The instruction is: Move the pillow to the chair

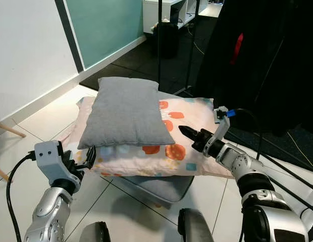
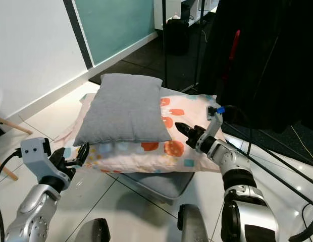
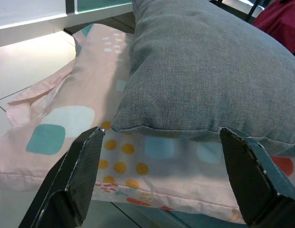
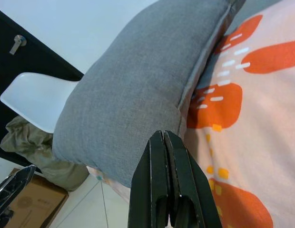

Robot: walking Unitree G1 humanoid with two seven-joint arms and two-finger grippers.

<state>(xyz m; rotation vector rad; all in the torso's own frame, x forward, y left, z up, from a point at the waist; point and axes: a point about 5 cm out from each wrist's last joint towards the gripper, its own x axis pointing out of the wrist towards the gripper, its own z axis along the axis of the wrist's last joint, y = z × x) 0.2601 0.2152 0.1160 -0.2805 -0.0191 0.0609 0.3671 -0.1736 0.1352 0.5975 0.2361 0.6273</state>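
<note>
Left eye view, grey pillow (image 1: 126, 112) atop patterned pillow (image 1: 187, 151), left gripper (image 1: 89, 156) fingers spread at its corner, right gripper (image 1: 186, 132) fingers pressed together beside it.

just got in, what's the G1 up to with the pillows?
It faces a stack on a grey padded seat: a grey fabric pillow lying on a pink patterned pillow. The left gripper, fingers open, sits at the stack's near-left corner. The right gripper, fingers shut, hovers over the pink pillow by the grey one's right edge. Neither holds anything. A white chair stands nearby.
</note>
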